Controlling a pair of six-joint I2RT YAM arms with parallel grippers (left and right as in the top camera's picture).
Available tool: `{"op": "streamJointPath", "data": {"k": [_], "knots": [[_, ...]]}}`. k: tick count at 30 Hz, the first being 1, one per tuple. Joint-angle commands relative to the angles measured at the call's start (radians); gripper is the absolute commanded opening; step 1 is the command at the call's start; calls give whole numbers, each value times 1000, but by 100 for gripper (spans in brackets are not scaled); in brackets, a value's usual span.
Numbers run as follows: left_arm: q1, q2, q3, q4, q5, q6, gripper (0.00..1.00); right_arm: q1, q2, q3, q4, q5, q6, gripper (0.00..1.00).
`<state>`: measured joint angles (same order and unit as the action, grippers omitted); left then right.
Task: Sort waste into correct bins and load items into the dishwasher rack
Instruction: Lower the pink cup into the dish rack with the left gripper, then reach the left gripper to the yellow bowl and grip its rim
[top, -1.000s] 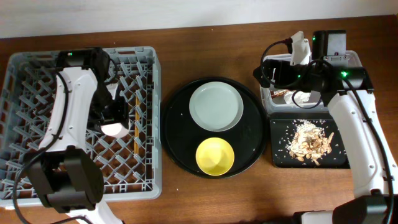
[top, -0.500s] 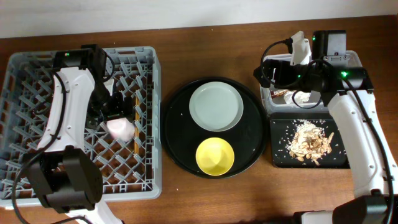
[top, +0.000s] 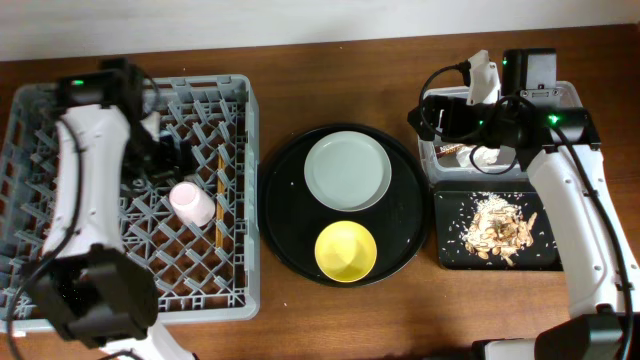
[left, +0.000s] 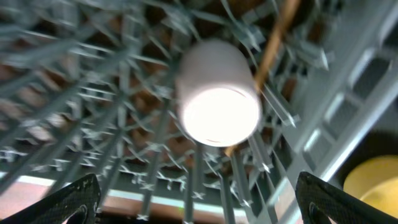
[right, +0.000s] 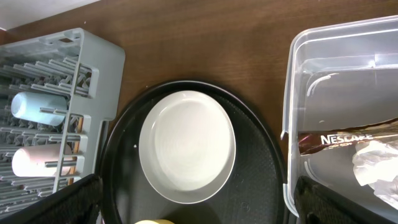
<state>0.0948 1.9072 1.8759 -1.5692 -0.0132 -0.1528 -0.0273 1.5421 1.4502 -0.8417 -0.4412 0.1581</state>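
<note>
On the round black tray (top: 290, 215), the pale plate (top: 346, 171) looks stiff, smooth, probably slippery, best pinched at its rim; left and right jaws stand apart, empty.

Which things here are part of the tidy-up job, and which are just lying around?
Job: dishwasher rack, pink cup, blue cup, chopsticks, plate, yellow bowl, clear tub, rectangular black tray, food scraps, napkin, wrapper.
Just there: round black tray, table.
</note>
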Motion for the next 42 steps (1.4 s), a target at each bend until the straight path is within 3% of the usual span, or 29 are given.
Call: {"op": "streamJointPath", "data": {"k": [1, 5, 6, 8, 14, 17, 19, 21, 33, 35, 42], "knots": [[114, -117, 65, -11, -147, -96, 99, 1, 2, 8, 0, 13, 9, 99], [258, -187, 65, -40, -168, -166, 99, 1, 2, 8, -22, -163, 170, 99], [304, -197, 65, -40, -162, -192, 99, 1, 2, 8, -30, -226, 288, 99], [332, -196, 65, -40, -101, -206, 99, 1, 2, 8, -29, -225, 364, 99], [330, -195, 55, -49, 192, -99, 99, 1, 2, 8, -30, -91, 375, 99], [287, -195, 54, -92, 348, -24, 76, 1, 2, 8, -34, -23, 375, 99], [225, -195, 49, -113, 384, 43, 63, 1, 2, 8, -34, -13, 374, 99], [134, -195, 32, -116, 383, 63, 57, 1, 2, 8, -34, -14, 374, 99], [-540, -188, -218, 146, 384, 64, 53, 1, 2, 8, -34, -13, 374, 99], [-614, -188, -227, 217, 384, 11, 39, 1, 2, 8, -34, -14, 375, 99], [-846, -187, -345, 333, 177, -200, 38, 1, 2, 8, -34, -14, 374, 99]]}}
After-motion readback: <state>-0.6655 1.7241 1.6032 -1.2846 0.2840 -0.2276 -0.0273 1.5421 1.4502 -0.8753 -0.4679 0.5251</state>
